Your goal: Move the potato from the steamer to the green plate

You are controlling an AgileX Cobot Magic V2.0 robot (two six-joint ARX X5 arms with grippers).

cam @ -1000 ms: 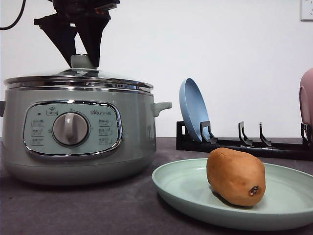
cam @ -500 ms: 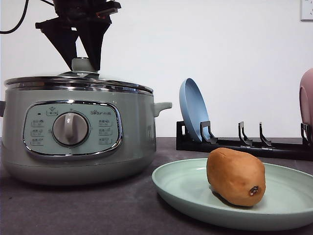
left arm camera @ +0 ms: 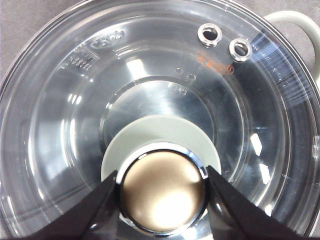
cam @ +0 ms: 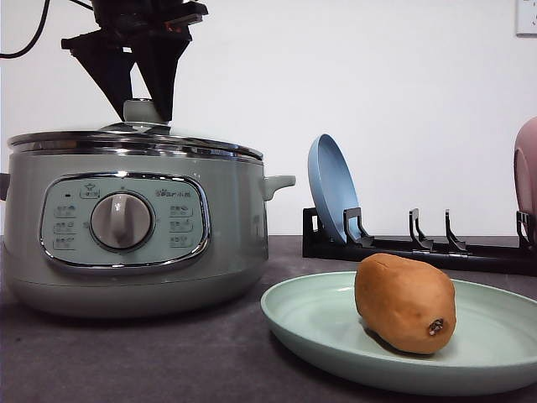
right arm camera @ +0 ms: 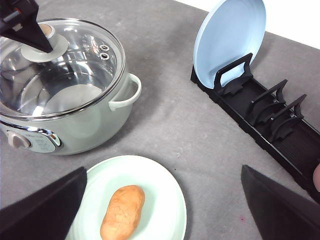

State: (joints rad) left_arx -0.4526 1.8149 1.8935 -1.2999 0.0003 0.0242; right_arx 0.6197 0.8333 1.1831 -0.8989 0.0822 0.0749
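A dark grey tabletop (cam: 126,357) runs back to a plain white wall. On its left side stands the steamer (cam: 134,222), its glass lid (left arm camera: 165,95) in place on top. The left gripper (left arm camera: 162,200) is at the lid's knob (left arm camera: 164,190), one black finger (left arm camera: 97,212) on each side of it; the fingertips look to be touching the knob's chrome rim, but whether they are pressing on it or merely resting beside it cannot be told. To the right of the steamer lies the green plate (cam: 327,323), and the potato (cam: 405,302) rests on it, its dark spot turned toward the front camera. Behind the plate a black dish rack (cam: 419,248) holds a blue plate (cam: 330,186) upright in its leftmost slot, and a pink plate (cam: 527,176) shows at the right edge. The right gripper (right arm camera: 165,212) hangs high above the green plate, its two fingers spread wide apart and holding nothing.
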